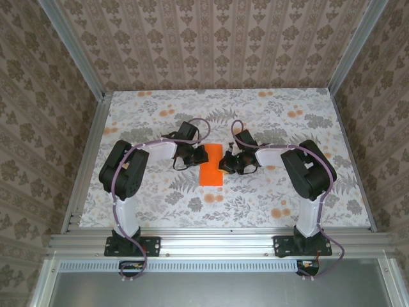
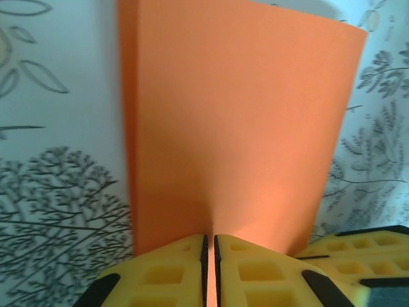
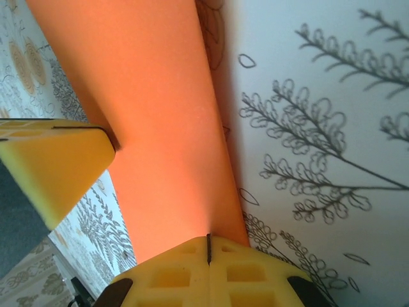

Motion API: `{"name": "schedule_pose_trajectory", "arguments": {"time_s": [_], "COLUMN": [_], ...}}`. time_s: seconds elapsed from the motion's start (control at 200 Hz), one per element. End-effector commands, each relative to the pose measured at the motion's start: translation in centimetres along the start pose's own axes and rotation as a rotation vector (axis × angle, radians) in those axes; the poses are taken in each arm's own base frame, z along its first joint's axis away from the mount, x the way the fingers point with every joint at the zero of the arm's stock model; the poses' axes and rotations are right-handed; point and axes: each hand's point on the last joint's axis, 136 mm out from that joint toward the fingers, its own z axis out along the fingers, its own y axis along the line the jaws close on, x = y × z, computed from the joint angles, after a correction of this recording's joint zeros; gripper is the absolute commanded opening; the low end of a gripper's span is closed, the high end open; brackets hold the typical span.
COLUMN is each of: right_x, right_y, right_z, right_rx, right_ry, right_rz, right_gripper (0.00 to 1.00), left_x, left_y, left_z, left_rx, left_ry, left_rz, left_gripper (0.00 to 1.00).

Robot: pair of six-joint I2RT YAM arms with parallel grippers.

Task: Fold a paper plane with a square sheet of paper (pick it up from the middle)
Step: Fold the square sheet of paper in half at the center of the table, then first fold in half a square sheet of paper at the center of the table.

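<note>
From above, you see the thin bright orange sheet of paper [image 1: 211, 167] as an upright rectangle at mid-frame on the flower-printed tablecloth [image 1: 268, 198]. The left gripper [image 1: 195, 154] and right gripper [image 1: 227, 165] cover its side edges, and their jaws are too small to read there. Your left wrist camera shows yellow foam fingers [image 2: 166, 276] closed to a thin slit with orange inside, at the sheet's near edge. The frame's top cuts off only the left part of the far end. Your right wrist camera shows that gripper's jaws pressed fully together at the sheet's edge, with a blurred yellow finger of the other gripper at left.
</note>
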Motion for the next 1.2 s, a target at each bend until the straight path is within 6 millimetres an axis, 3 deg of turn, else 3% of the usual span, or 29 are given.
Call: {"name": "schedule_pose_trajectory", "arguments": {"time_s": [0.0, 0.125, 0.36, 0.605, 0.905, 1.105, 1.195], "right_x": [0.5, 0.7, 2.3, 3.1, 3.4, 1.6, 0.5], "right_y": [-1.5, -0.1, -1.2, -1.3, -1.3, 1.7, 2.1], "right_z": [0.9, 0.4, 1.5, 1.8, 1.5, -0.1, 0.0], "right_rx": [0.025, -0.015, -0.033, -0.046, -0.042, -0.086, -0.077], "right_ry": [0.035, 0.057, 0.133, 0.155, 0.162, 0.084, 0.052], "right_rz": [0.003, -0.076, -0.093, -0.102, -0.102, -0.114, -0.101], "right_gripper": [0.02, 0.03, 0.03, 0.03, 0.03, 0.07, 0.07], "left_x": [-1.4, -2.3, -3.4, -3.3, -3.3, -2.2, -1.7], "left_y": [-3.6, -5.1, -5.3, -4.9, -2.3, -0.6, -0.2], "left_z": [-1.5, -1.0, 0.6, 2.6, 4.0, 4.7, 5.0], "left_rx": [0.116, 0.178, 0.186, 0.167, 0.056, 0.003, -0.007], "left_ry": [-0.022, -0.022, -0.021, 0.017, 0.021, 0.051, 0.065], "left_rz": [0.034, 0.030, 0.005, -0.012, -0.022, -0.028, -0.033], "left_gripper": [0.15, 0.16, 0.16, 0.14, 0.11, 0.10, 0.09]}}
